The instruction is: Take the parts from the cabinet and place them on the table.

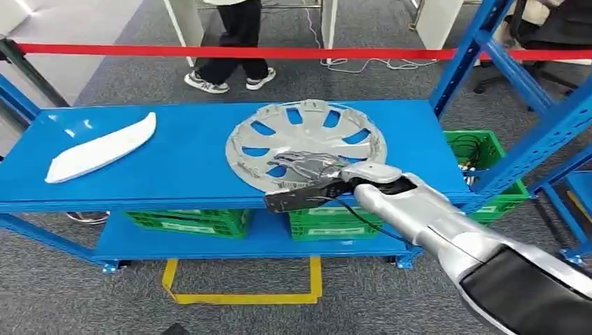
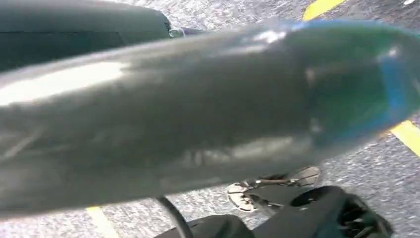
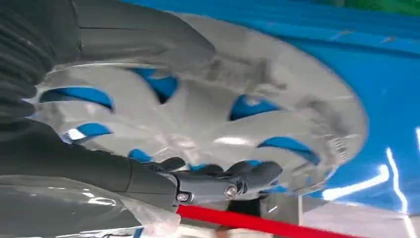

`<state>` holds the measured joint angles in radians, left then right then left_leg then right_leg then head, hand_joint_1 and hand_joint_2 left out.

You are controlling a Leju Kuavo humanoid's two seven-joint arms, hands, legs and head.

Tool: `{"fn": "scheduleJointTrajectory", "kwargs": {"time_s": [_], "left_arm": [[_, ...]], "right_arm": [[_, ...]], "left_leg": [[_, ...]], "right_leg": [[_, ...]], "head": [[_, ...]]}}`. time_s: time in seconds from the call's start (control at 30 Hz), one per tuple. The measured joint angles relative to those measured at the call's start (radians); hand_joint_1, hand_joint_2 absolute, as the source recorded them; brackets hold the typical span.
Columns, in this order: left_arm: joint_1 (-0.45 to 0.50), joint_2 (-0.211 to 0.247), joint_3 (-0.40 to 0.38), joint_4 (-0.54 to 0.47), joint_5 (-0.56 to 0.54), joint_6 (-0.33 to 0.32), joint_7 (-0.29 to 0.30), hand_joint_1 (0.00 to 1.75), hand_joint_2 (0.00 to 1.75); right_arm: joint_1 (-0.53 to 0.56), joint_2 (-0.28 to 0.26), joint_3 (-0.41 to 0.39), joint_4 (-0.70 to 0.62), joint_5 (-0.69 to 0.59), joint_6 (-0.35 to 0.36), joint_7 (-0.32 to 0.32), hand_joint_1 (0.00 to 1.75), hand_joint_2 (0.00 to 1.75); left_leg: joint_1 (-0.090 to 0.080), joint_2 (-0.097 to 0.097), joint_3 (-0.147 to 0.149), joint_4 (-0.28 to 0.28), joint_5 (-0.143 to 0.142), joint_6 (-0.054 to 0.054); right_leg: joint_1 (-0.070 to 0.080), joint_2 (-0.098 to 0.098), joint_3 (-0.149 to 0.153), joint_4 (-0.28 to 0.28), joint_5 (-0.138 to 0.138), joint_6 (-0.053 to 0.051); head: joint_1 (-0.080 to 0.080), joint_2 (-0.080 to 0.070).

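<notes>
Head view: the silver wheel cover (image 1: 305, 143) lies flat on the blue top shelf (image 1: 188, 164), toward its right half and near the front edge. The right hand (image 1: 307, 178) comes in from the lower right and sits on the cover's near rim, fingers reaching over the rim onto the spokes. Whether it has a real clamp on the rim I cannot tell from here. A white curved trim part (image 1: 101, 148) lies well apart at the shelf's left end, its long axis running left to right with a slight tilt. Green crates (image 1: 188, 222) sit on the lower shelf. A person's legs (image 1: 234, 49) stand beyond a red barrier tape (image 1: 209, 51).

Left wrist view: blurred. A broad grey shape takes up most of the picture, over carpet with a yellow floor line (image 2: 408, 135). The left hand's state cannot be told.

Right wrist view: the cover (image 3: 237, 109) is right against the hand. The dark fingers (image 3: 233, 176) lie across one edge and the thick grey thumb (image 3: 143, 37) across the opposite side, so the disc sits between them. Likely a closing grasp, but firm contact is not clear.

Judgement: the right hand is the nearer one, already at the rim. The cover is round, with no long axis to align, so the lift depends on grip at this near edge.
</notes>
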<state>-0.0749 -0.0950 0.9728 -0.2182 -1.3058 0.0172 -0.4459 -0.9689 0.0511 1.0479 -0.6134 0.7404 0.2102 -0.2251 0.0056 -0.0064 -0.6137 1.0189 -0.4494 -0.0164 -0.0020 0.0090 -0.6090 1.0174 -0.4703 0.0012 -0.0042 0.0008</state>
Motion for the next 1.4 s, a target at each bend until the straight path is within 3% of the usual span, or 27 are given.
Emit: {"fn": "scheduleJointTrajectory", "kwargs": {"time_s": [0.07, 0.1, 0.13, 0.2, 0.23, 0.27, 0.3, 0.33, 0.4, 0.47, 0.53, 0.6, 0.63, 0.73, 0.77, 0.8, 0.83, 0.9, 0.93, 0.97, 1.07, 1.13, 1.23, 1.27, 1.3, 1.33, 1.4], "left_arm": [[0.004, 0.0, 0.001, 0.0, 0.0, 0.0, 0.0, 0.0, 0.0], [0.003, -0.001, 0.001, 0.0, 0.0, 0.0, 0.0, 0.0, 0.0], [0.002, -0.001, 0.001, 0.0, 0.0, 0.0, 0.0, 0.0, 0.0], [0.001, 0.0, 0.002, 0.0, 0.0, 0.0, 0.0, 0.0, 0.0], [0.001, 0.0, 0.002, 0.0, 0.002, 0.0, 0.0, 0.0, 0.0], [0.002, 0.0, 0.002, 0.0, 0.002, 0.0, 0.0, 0.0, 0.0], [0.003, 0.0, 0.002, 0.0, 0.001, 0.0, 0.0, 0.0, 0.0], [0.003, 0.0, 0.002, 0.0, 0.002, 0.0, 0.0, 0.0, 0.0], [0.002, -0.002, 0.002, 0.0, 0.002, 0.0, 0.0, 0.0, 0.0], [0.001, -0.002, 0.002, 0.0, 0.002, 0.0, 0.0, 0.0, 0.0], [0.003, -0.002, 0.002, 0.0, 0.002, 0.0, 0.0, 0.0, 0.0], [0.003, 0.001, 0.002, 0.0, 0.002, 0.002, 0.0, 0.0, 0.0], [0.003, 0.0, 0.002, 0.0, 0.002, 0.002, 0.0, 0.0, 0.0], [0.004, -0.001, 0.003, 0.0, 0.002, 0.002, 0.0, 0.0, 0.0], [0.005, -0.001, 0.003, 0.0, 0.002, 0.002, 0.0, 0.0, 0.0], [0.006, -0.001, 0.003, 0.0, 0.002, 0.002, 0.0, 0.0, 0.0], [0.006, -0.001, 0.004, 0.0, 0.002, 0.002, 0.0, 0.0, 0.0], [0.006, 0.0, 0.007, 0.0, 0.002, 0.002, 0.0, 0.0, 0.0], [0.006, 0.0, 0.009, 0.0, 0.002, 0.003, -0.001, 0.0, 0.0], [0.005, -0.001, 0.011, 0.0, 0.002, 0.003, -0.001, 0.0, 0.0], [0.01, -0.001, 0.013, 0.0, 0.003, 0.008, -0.001, 0.0, 0.0], [0.012, -0.003, 0.014, 0.0, 0.003, 0.009, -0.001, 0.0, 0.0], [0.012, -0.002, 0.018, 0.0, 0.003, 0.012, 0.0, 0.0, 0.0], [0.012, -0.002, 0.019, 0.0, 0.003, 0.013, 0.002, 0.0, 0.0], [0.014, -0.002, 0.02, 0.0, 0.003, 0.013, 0.003, 0.0, 0.0], [0.014, -0.002, 0.02, 0.0, 0.003, 0.013, 0.003, 0.0, 0.0], [0.014, -0.005, 0.021, 0.0, 0.003, 0.013, 0.003, 0.0, 0.0]], "right_arm": [[0.001, 0.003, 0.006, 0.006, -0.004, 0.003, 0.0, 0.0, 1.75], [0.001, 0.003, 0.008, 0.008, -0.006, 0.003, -0.001, 0.0, 1.75], [0.0, 0.003, 0.009, 0.01, -0.008, 0.003, -0.002, 0.0, 1.75], [0.003, 0.003, 0.012, 0.014, -0.009, 0.003, -0.002, 0.0, 1.75], [0.007, 0.003, 0.014, 0.018, -0.01, 0.003, -0.002, 0.0, 1.75], [0.012, 0.003, 0.017, 0.021, -0.01, 0.004, -0.002, 0.0, 1.75], [0.014, 0.003, 0.019, 0.024, -0.01, 0.004, -0.002, 0.0, 1.75], [0.014, 0.003, 0.019, 0.026, -0.011, 0.005, -0.002, 0.0, 1.75], [0.009, 0.005, 0.019, 0.027, -0.015, 0.008, -0.002, 0.0, 1.75], [0.008, 0.01, 0.02, 0.029, -0.02, 0.017, -0.002, 0.0, 1.75], [0.013, 0.01, 0.024, 0.035, -0.024, 0.022, -0.002, 0.0, 1.75], [0.014, 0.012, 0.026, 0.041, -0.029, 0.026, -0.002, 0.0, 1.75], [0.013, 0.013, 0.026, 0.043, -0.032, 0.028, -0.002, 0.0, 1.75], [0.017, 0.016, 0.029, 0.051, -0.032, 0.034, -0.002, 0.0, 1.75], [0.021, 0.017, 0.032, 0.057, -0.032, 0.033, 0.0, 0.0, 1.75], [0.024, 0.017, 0.035, 0.062, -0.031, 0.031, 0.003, 0.0, 1.75], [0.026, 0.017, 0.037, 0.065, -0.029, 0.028, 0.008, 0.0, 1.75], [0.024, 0.018, 0.041, 0.069, -0.022, 0.016, 0.021, 0.0, 1.75], [0.023, 0.019, 0.042, 0.072, -0.017, 0.014, 0.027, 0.0, 1.75], [0.021, 0.019, 0.044, 0.075, -0.013, 0.013, 0.035, 0.0, 1.75], [0.023, 0.019, 0.05, 0.092, -0.008, 0.01, 0.053, 0.0, 1.75], [0.022, 0.019, 0.05, 0.103, -0.005, 0.008, 0.061, 0.0, 1.75], [0.028, 0.019, 0.053, 0.122, 0.002, 0.009, 0.074, 0.0, 1.75], [0.031, 0.019, 0.053, 0.129, 0.003, 0.009, 0.078, 0.0, 1.75], [0.032, 0.019, 0.053, 0.135, 0.004, 0.008, 0.081, 0.0, 1.75], [0.03, 0.019, 0.053, 0.138, 0.005, 0.007, 0.083, 0.0, 1.75], [0.028, 0.019, 0.053, 0.144, 0.007, 0.005, 0.087, 0.0, 1.75]], "left_leg": [[0.002, 0.0, 0.002, -0.006, 0.004, 0.015], [0.005, 0.001, 0.006, -0.011, 0.008, 0.021], [0.005, 0.002, 0.006, -0.011, 0.008, 0.029], [0.004, 0.002, 0.006, -0.01, 0.008, 0.033], [0.003, 0.002, 0.006, -0.01, 0.007, 0.033], [0.003, 0.001, 0.007, -0.009, 0.007, 0.034], [0.003, 0.001, 0.007, -0.009, 0.006, 0.034], [0.003, 0.001, 0.008, -0.008, 0.005, 0.034], [0.004, 0.0, 0.01, -0.005, 0.002, 0.03], [-0.003, 0.0, 0.004, 0.004, -0.003, 0.02], [0.0, 0.0, 0.006, -0.003, 0.003, 0.01], [0.001, 0.001, 0.003, 0.004, -0.008, 0.001], [0.001, 0.002, -0.006, 0.035, -0.031, -0.005], [0.006, 0.002, -0.104, 0.255, -0.133, -0.017], [0.006, 0.002, -0.125, 0.302, -0.142, -0.018], [0.006, 0.002, -0.123, 0.298, -0.127, -0.017], [0.006, 0.002, -0.103, 0.251, -0.092, -0.015], [0.005, 0.002, -0.022, 0.08, -0.005, -0.007], [0.005, 0.002, 0.006, 0.018, 0.003, -0.003], [0.0, 0.002, 0.018, -0.005, -0.006, -0.001], [-0.004, 0.001, 0.013, -0.004, -0.006, 0.011], [0.004, 0.005, 0.023, -0.019, 0.004, 0.026], [0.003, 0.006, 0.022, -0.019, 0.005, 0.034], [0.003, 0.006, 0.022, -0.018, 0.005, 0.035], [0.004, 0.006, 0.023, -0.018, 0.005, 0.035], [0.004, 0.006, 0.024, -0.018, 0.004, 0.035], [0.006, 0.004, 0.025, -0.015, 0.002, 0.031]], "right_leg": [[-0.001, -0.001, 0.002, -0.003, -0.001, 0.01], [-0.002, -0.001, -0.01, 0.01, -0.016, 0.014], [-0.002, -0.002, -0.031, 0.054, -0.048, 0.016], [-0.002, -0.002, -0.101, 0.209, -0.115, 0.018], [-0.002, -0.002, -0.138, 0.279, -0.137, 0.019], [-0.002, -0.002, -0.158, 0.316, -0.138, 0.02], [-0.002, -0.002, -0.152, 0.297, -0.114, 0.019], [-0.002, -0.002, -0.128, 0.239, -0.076, 0.017], [-0.002, -0.005, -0.038, 0.059, 0.006, 0.012], [0.0, -0.004, -0.002, 0.006, -0.004, 0.006], [0.004, -0.002, -0.004, 0.008, -0.002, 0.001], [-0.005, -0.004, 0.0, 0.001, 0.006, -0.01], [-0.005, -0.003, 0.001, 0.001, 0.005, -0.013], [-0.003, -0.004, 0.002, 0.001, 0.003, -0.021], [-0.002, -0.004, 0.002, 0.001, 0.003, -0.021], [-0.002, -0.004, 0.002, 0.001, 0.003, -0.021], [-0.002, -0.003, 0.002, 0.001, 0.003, -0.021], [-0.002, -0.002, 0.005, 0.002, 0.002, -0.019], [-0.001, -0.002, 0.005, 0.002, 0.002, -0.018], [0.005, 0.0, 0.0, 0.005, 0.001, -0.013], [0.001, -0.003, 0.001, -0.002, 0.004, 0.003], [0.0, -0.003, -0.016, 0.02, -0.02, 0.013], [-0.002, -0.003, -0.109, 0.238, -0.128, 0.021], [-0.002, -0.003, -0.138, 0.298, -0.143, 0.024], [-0.003, -0.003, -0.143, 0.305, -0.133, 0.026], [-0.005, -0.004, -0.125, 0.271, -0.106, 0.027], [-0.011, -0.006, -0.04, 0.107, -0.025, 0.029]], "head": [[-0.001, 0.0], [-0.001, 0.0], [0.003, 0.0], [0.002, 0.0], [0.003, 0.0], [0.003, 0.0], [0.003, 0.0], [0.003, 0.0], [0.003, 0.0], [0.0, 0.0], [0.002, 0.0], [0.002, 0.0], [-0.003, 0.0], [-0.004, 0.0], [-0.004, 0.0], [-0.005, 0.0], [-0.005, 0.0], [-0.005, 0.0], [-0.004, 0.0], [-0.004, 0.0], [-0.003, 0.0], [-0.001, 0.0], [0.0, 0.0], [0.003, 0.0], [0.001, 0.0], [0.002, 0.0], [0.002, 0.0]]}}
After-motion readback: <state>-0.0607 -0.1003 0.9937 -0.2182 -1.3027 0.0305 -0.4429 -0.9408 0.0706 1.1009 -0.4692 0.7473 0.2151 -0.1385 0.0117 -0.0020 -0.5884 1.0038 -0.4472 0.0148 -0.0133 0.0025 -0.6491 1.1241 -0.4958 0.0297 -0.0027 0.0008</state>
